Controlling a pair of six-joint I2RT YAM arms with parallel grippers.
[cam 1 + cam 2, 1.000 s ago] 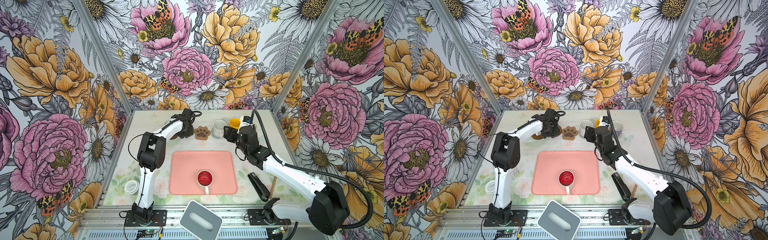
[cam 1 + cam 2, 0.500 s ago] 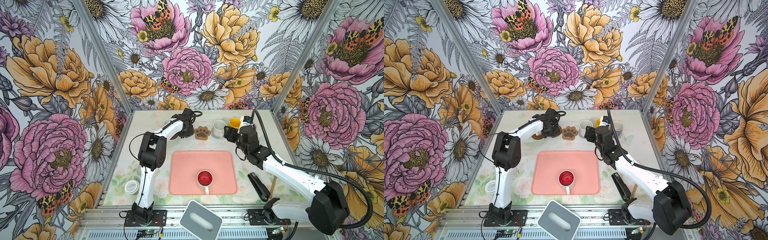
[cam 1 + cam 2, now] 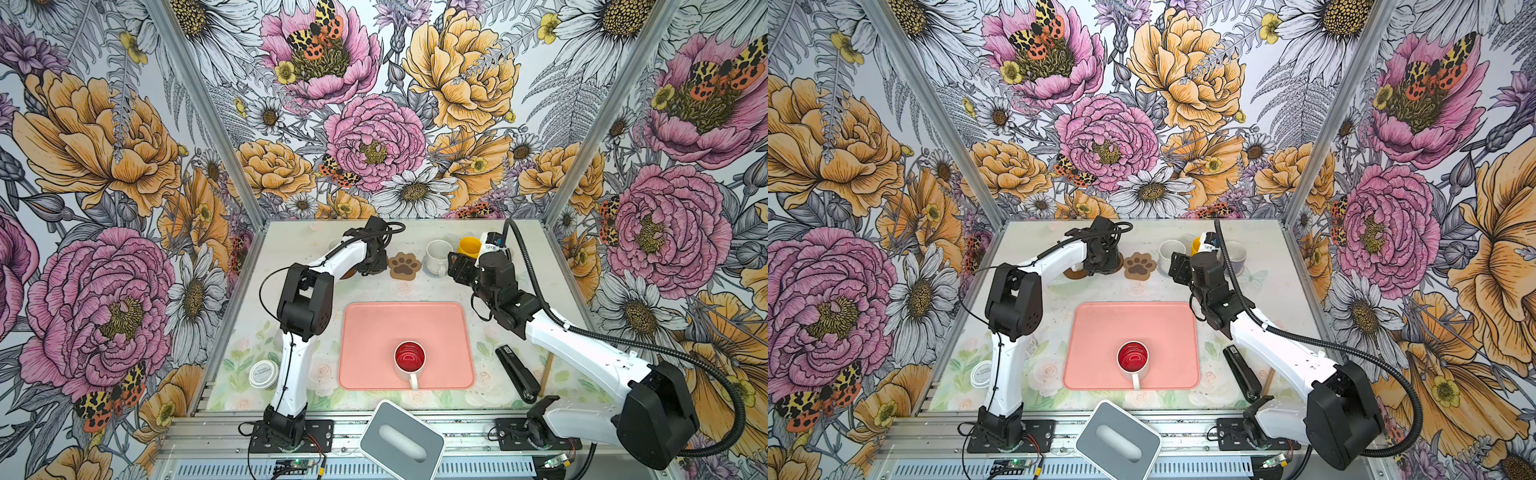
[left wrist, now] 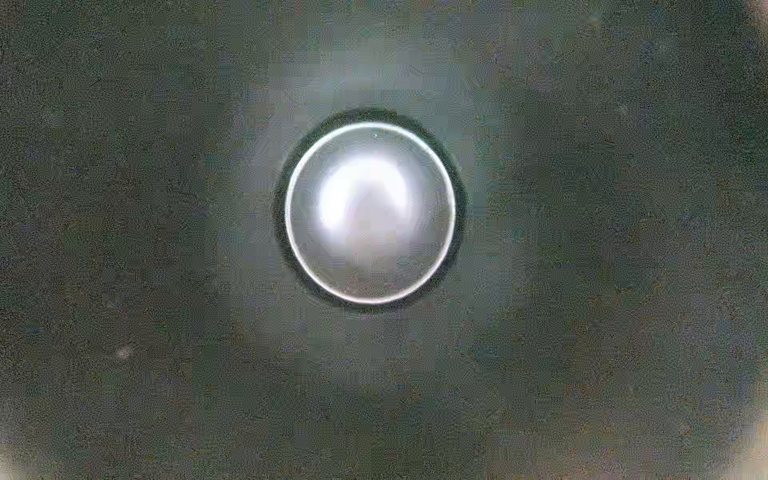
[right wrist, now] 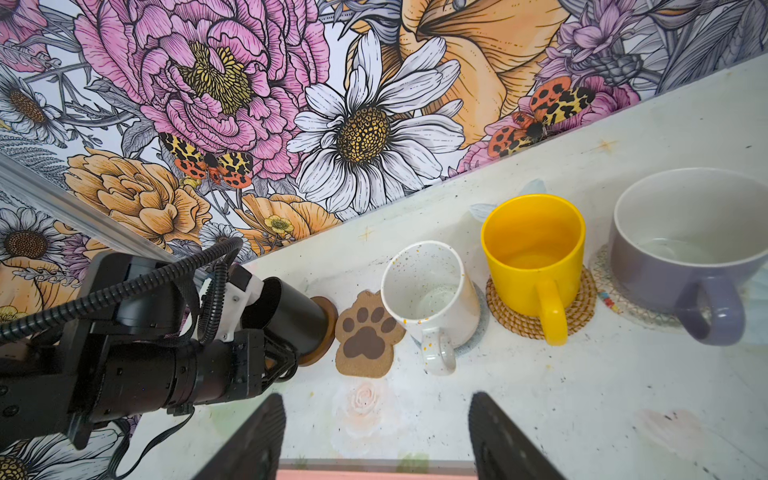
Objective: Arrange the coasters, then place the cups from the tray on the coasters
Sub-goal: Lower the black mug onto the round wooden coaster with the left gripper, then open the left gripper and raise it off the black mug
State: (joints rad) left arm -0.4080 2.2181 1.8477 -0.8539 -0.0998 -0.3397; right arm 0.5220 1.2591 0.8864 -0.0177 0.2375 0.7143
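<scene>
Only a red-lined mug (image 3: 409, 357) occupies the tray (image 3: 374, 324); left gripper (image 3: 372, 266) apparently pinches the black cup (image 5: 297, 318); right gripper (image 5: 376, 436) gapes.

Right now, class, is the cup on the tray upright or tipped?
Upright: the cup stands on the tray, round mouth facing up, red inside showing.

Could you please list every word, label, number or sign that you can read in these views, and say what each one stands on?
None is legible.
Round white tub: grey print on its lid, too small to read.
Black stapler: a small pale label near one end, too small to read.
Paw-shaped coaster: a brown paw print only, no lettering.
</scene>
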